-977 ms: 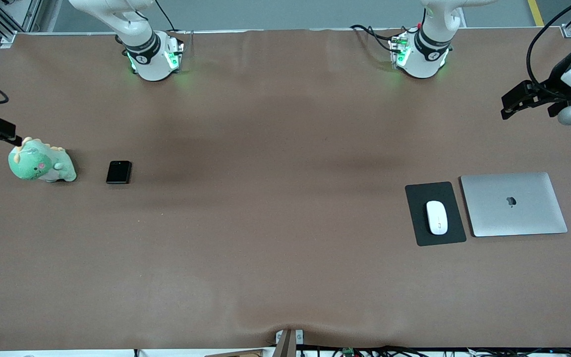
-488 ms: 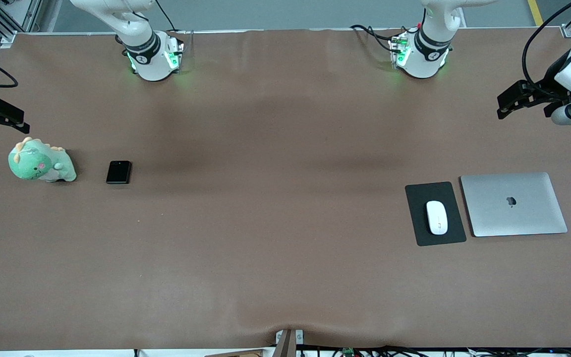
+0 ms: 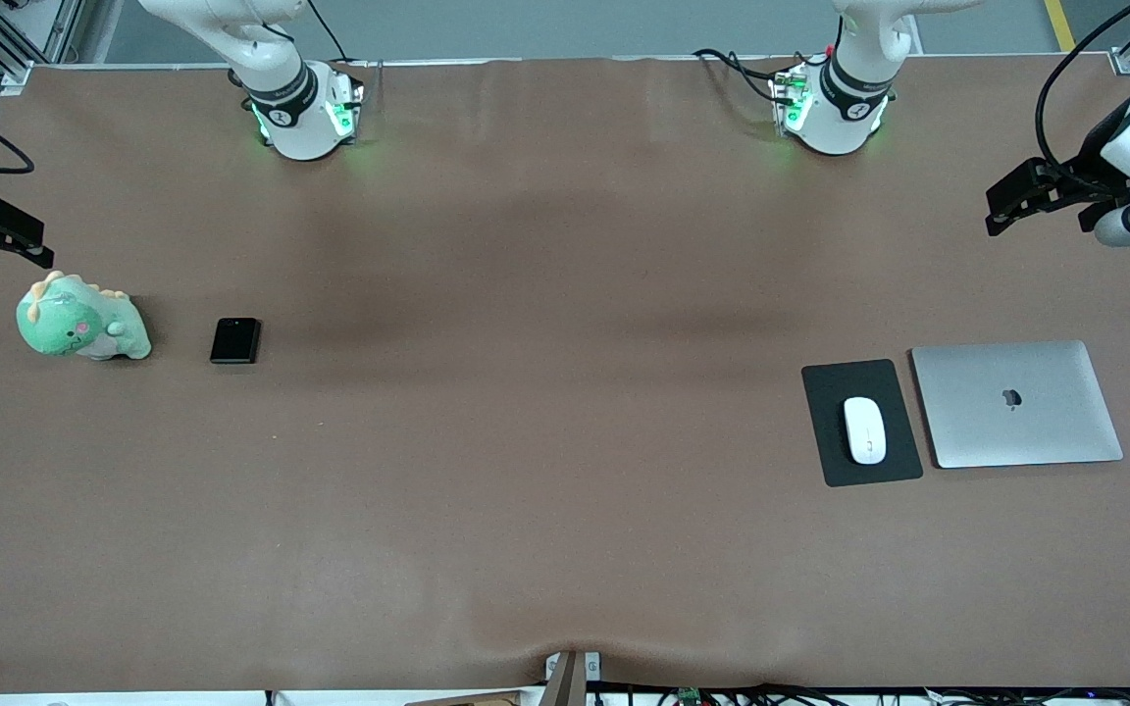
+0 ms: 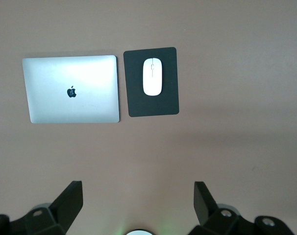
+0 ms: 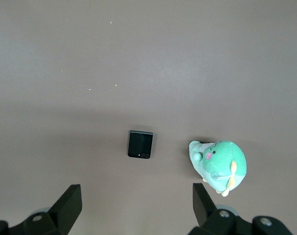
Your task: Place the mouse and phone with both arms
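Note:
The white mouse (image 3: 864,429) lies on a black mat (image 3: 835,392) beside a closed silver laptop (image 3: 1016,404), toward the left arm's end of the table. The left wrist view shows the mouse (image 4: 152,76) on the mat (image 4: 153,106). The black phone (image 3: 234,340) lies flat toward the right arm's end, and also shows in the right wrist view (image 5: 140,144). My left gripper (image 3: 1008,201) hangs open and empty high over bare table at the left arm's end (image 4: 137,196). My right gripper (image 3: 6,233) hangs open and empty over the table edge at the right arm's end (image 5: 136,196).
A green dinosaur plush (image 3: 81,327) sits beside the phone, closer to the table's end, and shows in the right wrist view (image 5: 219,165). The laptop also shows in the left wrist view (image 4: 70,89). Bare brown table top lies between the two groups.
The right gripper has shifted a little toward the robots' bases in the front view. The mouse, phone, laptop and plush have not moved.

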`<action>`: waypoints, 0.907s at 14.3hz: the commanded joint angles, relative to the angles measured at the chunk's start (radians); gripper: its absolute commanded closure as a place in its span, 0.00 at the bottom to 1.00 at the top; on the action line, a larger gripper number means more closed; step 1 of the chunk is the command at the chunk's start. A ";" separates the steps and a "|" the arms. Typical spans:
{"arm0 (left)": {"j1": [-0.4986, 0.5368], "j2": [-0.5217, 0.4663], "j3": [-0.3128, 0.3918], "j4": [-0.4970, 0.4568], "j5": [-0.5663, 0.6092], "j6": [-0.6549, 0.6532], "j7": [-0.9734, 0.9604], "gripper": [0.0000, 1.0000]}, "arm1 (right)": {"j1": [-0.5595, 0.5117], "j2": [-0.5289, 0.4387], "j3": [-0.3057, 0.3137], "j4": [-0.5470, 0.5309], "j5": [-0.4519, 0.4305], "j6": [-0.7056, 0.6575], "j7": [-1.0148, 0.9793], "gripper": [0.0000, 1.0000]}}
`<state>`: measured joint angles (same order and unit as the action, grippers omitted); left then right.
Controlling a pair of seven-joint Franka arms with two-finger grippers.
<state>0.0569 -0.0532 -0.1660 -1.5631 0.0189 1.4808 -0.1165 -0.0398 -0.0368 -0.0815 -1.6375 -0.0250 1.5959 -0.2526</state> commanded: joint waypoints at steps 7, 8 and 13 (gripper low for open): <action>0.000 0.007 -0.007 0.029 -0.007 -0.005 0.014 0.00 | 0.011 -0.009 0.020 0.033 -0.021 -0.037 0.064 0.00; 0.000 0.007 -0.007 0.029 -0.008 -0.008 0.017 0.00 | 0.003 -0.009 0.017 0.036 -0.009 -0.040 0.055 0.00; 0.000 0.006 -0.007 0.029 -0.016 -0.011 0.012 0.00 | 0.011 -0.009 0.020 0.038 -0.007 -0.045 0.061 0.00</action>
<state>0.0523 -0.0526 -0.1699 -1.5533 0.0189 1.4810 -0.1165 -0.0316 -0.0368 -0.0652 -1.6070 -0.0249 1.5629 -0.2092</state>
